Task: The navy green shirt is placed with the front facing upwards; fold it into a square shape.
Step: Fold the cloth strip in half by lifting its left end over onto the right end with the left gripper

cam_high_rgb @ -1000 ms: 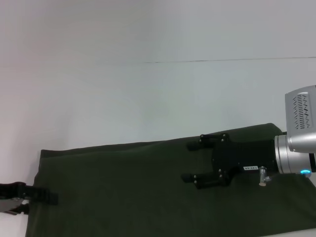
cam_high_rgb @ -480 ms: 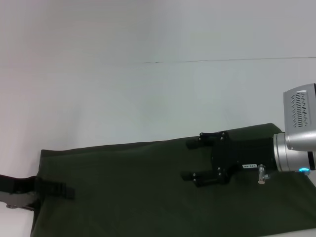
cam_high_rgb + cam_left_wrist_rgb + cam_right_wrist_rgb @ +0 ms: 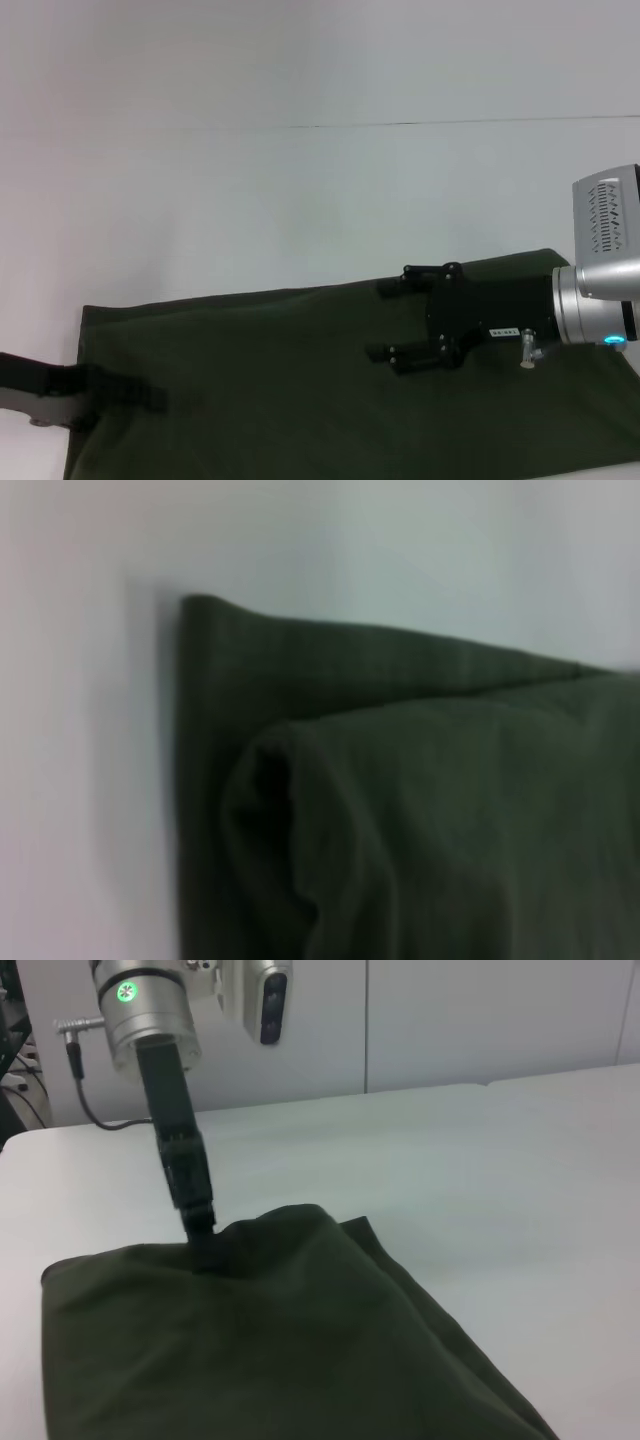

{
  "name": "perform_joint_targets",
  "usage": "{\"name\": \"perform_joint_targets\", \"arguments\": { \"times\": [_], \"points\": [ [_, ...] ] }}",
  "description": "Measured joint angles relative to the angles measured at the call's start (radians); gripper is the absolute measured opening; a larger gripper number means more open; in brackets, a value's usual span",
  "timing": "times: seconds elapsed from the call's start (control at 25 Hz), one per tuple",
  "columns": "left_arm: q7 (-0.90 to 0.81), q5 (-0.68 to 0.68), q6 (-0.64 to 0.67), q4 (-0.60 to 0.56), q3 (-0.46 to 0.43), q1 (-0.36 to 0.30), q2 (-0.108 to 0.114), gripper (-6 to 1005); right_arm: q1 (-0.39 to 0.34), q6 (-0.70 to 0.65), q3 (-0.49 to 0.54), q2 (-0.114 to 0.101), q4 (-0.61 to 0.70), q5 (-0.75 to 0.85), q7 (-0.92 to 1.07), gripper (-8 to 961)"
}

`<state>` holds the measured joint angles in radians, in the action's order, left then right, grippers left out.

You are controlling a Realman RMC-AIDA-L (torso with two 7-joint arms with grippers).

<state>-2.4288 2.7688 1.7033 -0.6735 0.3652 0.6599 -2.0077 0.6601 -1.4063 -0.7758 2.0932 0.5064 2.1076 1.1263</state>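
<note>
Count: one navy green shirt (image 3: pixel 290 385), one white table (image 3: pixel 300 200), two grippers.
Shirt position: it lies on the near part of the table as a long band running from the left edge of the head view to the right, its far edge slanting farther away toward the right.
Shirt material: matte dark olive cloth, soft and slightly rumpled; only plain fabric shows, no print visible.
Shirt shape: folded lengthwise; the left wrist view shows a layered end with a rounded bulge of cloth (image 3: pixel 300 830) over a flatter layer beneath.
Table: smooth, pale surface with a thin dark seam line (image 3: pixel 450 122) across its far part.
Left gripper (image 3: pixel 135 397): black, narrow, at the shirt's near left end, lying over the cloth; in the right wrist view its tips (image 3: pixel 205 1245) meet the fabric edge. Whether the fingers pinch the cloth I cannot tell.
Right gripper (image 3: pixel 385 320): black body on a silver wrist, above the shirt's right part near the far edge, its two fingers (image 3: pixel 400 283) spread apart, nothing between them.
</note>
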Motion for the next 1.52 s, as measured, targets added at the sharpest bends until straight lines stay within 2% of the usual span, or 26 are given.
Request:
{"name": "perform_joint_targets", "arguments": {
  "times": [0.12,0.32,1.0,1.2,1.52],
  "points": [
    [0.0,-0.004,-0.01,-0.004,0.017,0.003,-0.01,822,0.005,0.007,-0.002,-0.002,0.0,0.0,0.02,856],
    [0.001,-0.005,-0.032,-0.006,0.017,0.007,-0.013,770,0.005,0.006,-0.003,-0.003,0.003,0.001,0.024,855],
    [-0.004,-0.008,-0.049,-0.005,0.02,0.006,-0.011,100,0.008,0.001,0.001,-0.001,0.006,0.0,0.021,856],
    [-0.004,-0.005,-0.047,-0.006,0.022,0.009,-0.009,96,0.009,0.001,0.005,-0.001,0.004,-0.001,0.018,856],
    [-0.016,0.008,-0.041,-0.044,0.041,0.008,0.007,105,-0.001,0.006,0.007,-0.002,0.004,-0.057,0.015,855]
  ]
}}
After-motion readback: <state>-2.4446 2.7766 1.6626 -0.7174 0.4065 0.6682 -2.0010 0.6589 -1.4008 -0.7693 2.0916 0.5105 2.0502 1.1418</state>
